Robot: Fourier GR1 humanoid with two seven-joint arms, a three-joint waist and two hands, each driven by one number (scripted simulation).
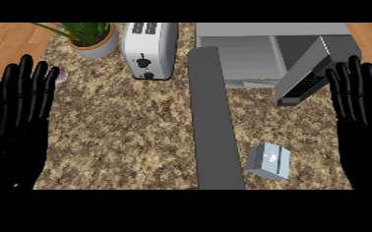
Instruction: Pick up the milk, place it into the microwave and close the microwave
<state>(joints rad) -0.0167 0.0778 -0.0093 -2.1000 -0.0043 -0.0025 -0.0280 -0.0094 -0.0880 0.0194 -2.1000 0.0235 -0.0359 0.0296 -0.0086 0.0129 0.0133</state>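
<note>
The left hand (25, 108) is resting at the far left edge of the view, fingers straight and pointing up, spread wide and holding nothing; it is staying out of the work area, well apart from anything the task concerns. Just beside its fingertips a small pale object (62, 74) is lying on the speckled table (123, 128); what it is cannot be told. Behind that, a potted plant (92, 39) is standing in the back corner, and next to it a toaster (149, 49) is sitting with its slots up, both pushed back so the front of the table is staying free.

A long grey panel (214, 123) is running from the middle down toward the lower edge. To its right the microwave (254, 54) is standing at the back with its door (309, 73) swung outward, leaving the cavity exposed, ready to take something in. The milk (270, 160), a small carton standing upright, is sitting on the table in front of the microwave, just right of the grey panel and near the right forearm, not yet touched. The right hand (352, 98) is showing at the far right edge, fingers straight, upright and wide, empty too. Judging by position, it is the natural one to go for the carton.
</note>
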